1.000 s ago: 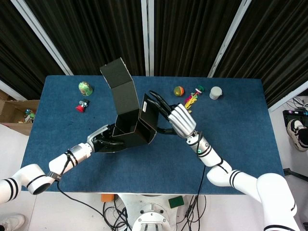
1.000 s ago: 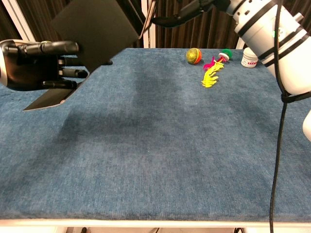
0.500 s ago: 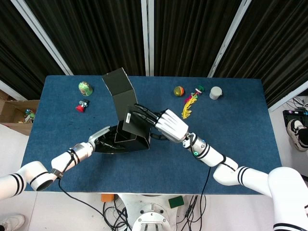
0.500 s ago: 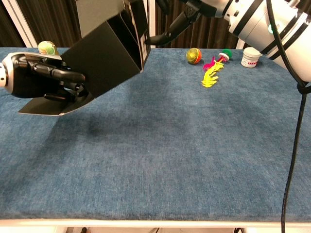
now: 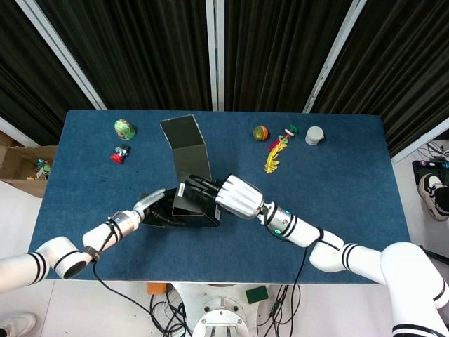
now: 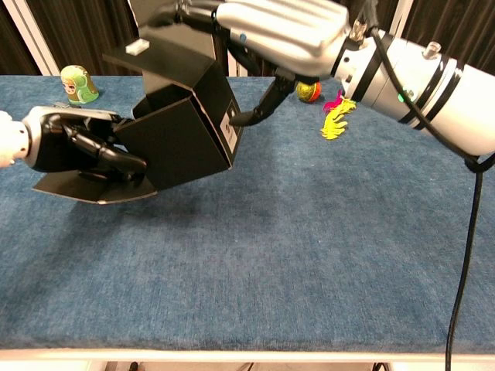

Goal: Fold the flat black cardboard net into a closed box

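The black cardboard box [image 5: 188, 198] is partly folded and tilted just above the blue table [image 5: 337, 189], with one long flap [image 5: 184, 140] still standing out toward the far edge. My left hand [image 5: 153, 208] grips its lower left side and bottom flap; in the chest view the left hand [image 6: 73, 143] has its dark fingers wrapped on that flap. My right hand [image 5: 237, 197] reaches in from the right. Its fingers [image 6: 193, 11] lie across the box's [image 6: 182, 131] top panel and its thumb [image 6: 255, 108] bears on the right side wall.
A green figurine [image 5: 124, 128] and a small red object [image 5: 119, 154] sit at the far left. An orange-green ball [image 5: 260, 132], a yellow and pink toy [image 5: 275, 150] and a white jar [image 5: 314, 135] lie at the far right.
The box has come down from raised to low over the table. My right hand slid left over its top, pushing the panel down. The long flap has come down away from the far edge.
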You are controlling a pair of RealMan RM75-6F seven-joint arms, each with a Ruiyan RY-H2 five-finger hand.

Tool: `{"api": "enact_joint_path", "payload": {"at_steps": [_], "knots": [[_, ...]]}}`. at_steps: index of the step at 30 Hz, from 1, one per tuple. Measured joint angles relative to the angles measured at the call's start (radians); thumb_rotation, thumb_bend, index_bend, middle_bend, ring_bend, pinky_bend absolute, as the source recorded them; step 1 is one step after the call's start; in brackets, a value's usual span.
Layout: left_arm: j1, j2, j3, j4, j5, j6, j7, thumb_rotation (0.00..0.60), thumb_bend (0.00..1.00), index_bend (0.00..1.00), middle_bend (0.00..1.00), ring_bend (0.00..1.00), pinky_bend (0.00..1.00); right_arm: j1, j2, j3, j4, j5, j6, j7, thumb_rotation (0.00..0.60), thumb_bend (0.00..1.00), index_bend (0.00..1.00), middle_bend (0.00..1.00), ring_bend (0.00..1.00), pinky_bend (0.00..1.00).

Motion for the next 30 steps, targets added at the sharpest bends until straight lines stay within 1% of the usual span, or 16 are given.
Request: {"api": "enact_joint_path", "payload": {"at_steps": [4,9,11,13,15,19,26,30], "knots": [[0.0,-0.04,0.001,0.022,-0.037,-0.019,0.062,0.6,0.0,0.36,0.31,0.61,0.95,-0.004,-0.039,-0.011,0.046,-0.005,0.009,-0.003,0.6,0.12,0.18,0.17,0.68,1.0],[0.005,-0.078,0.001,0.045,-0.065,-0.032,0.117,0.6,0.0,0.36,0.31,0.61,0.95,-0.008,-0.097,-0.018,0.111,-0.009,0.033,-0.006,0.6,0.07,0.19,0.17,0.68,1.0],[0.007,-0.088,0.002,0.051,-0.072,-0.036,0.135,0.6,0.0,0.36,0.31,0.6,0.95,-0.009,-0.114,-0.02,0.131,-0.01,0.042,-0.002,0.6,0.07,0.23,0.2,0.68,1.0],[0.01,-0.097,0.001,0.057,-0.08,-0.041,0.152,0.6,0.0,0.36,0.31,0.6,0.95,-0.01,-0.13,-0.024,0.156,-0.013,0.053,0.007,0.6,0.07,0.29,0.24,0.69,1.0],[0.012,-0.103,0.001,0.064,-0.084,-0.042,0.169,0.6,0.0,0.36,0.31,0.6,0.95,-0.01,-0.143,-0.032,0.18,-0.018,0.059,0.019,0.6,0.07,0.32,0.26,0.69,1.0],[0.016,-0.112,0.001,0.077,-0.089,-0.042,0.215,0.6,0.0,0.36,0.3,0.6,0.95,-0.011,-0.151,-0.056,0.205,-0.024,0.052,0.032,0.6,0.07,0.36,0.28,0.7,1.0],[0.018,-0.122,-0.003,0.092,-0.104,-0.039,0.337,0.6,0.0,0.36,0.3,0.6,0.95,-0.022,-0.141,-0.089,0.211,-0.034,0.041,0.026,0.6,0.07,0.37,0.26,0.7,1.0],[0.017,-0.124,-0.01,0.091,-0.125,-0.037,0.43,0.599,0.0,0.36,0.3,0.6,0.95,-0.034,-0.132,-0.106,0.208,-0.041,0.048,0.01,0.6,0.11,0.37,0.26,0.69,1.0]]}}
